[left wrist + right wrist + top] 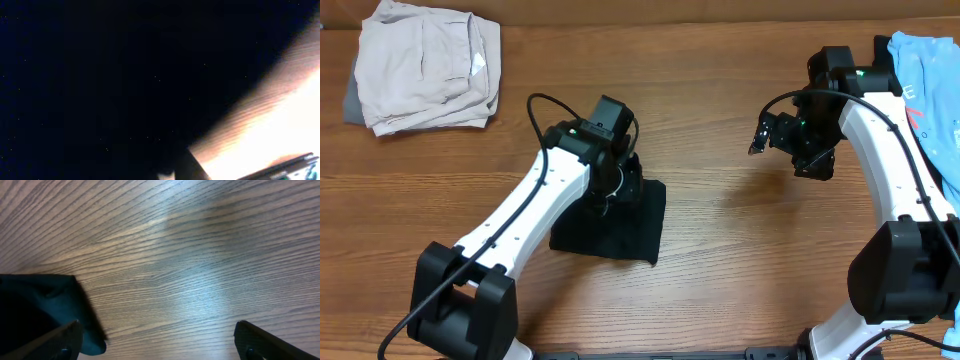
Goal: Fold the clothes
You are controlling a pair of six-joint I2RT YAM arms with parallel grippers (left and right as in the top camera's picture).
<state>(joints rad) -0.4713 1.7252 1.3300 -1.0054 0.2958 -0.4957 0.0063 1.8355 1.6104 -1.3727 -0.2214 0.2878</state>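
This looks like a robotics lab bench: my left arm (530,205) and right arm (890,150) stand at one edge of a wood-grain table (720,250), cables looped along them. Garments lie on it: a black T-shirt (630,235), a beige folded garment (425,65) and a light-blue shirt (935,100).

Black T-shirt (625,232) — soft matt cloth; table (740,262) — smooth grained wood, faint sheen.

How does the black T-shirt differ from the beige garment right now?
Colour: the black T-shirt is plain black; the beige garment is light tan. Place: the T-shirt lies mid-table, the beige garment at the far left corner. Contact: the left hand is raised over the T-shirt; nothing touches the beige garment. Footprint: from overhead the T-shirt's bundle looks smaller. Both are folded into compact bundles on the wooden table.
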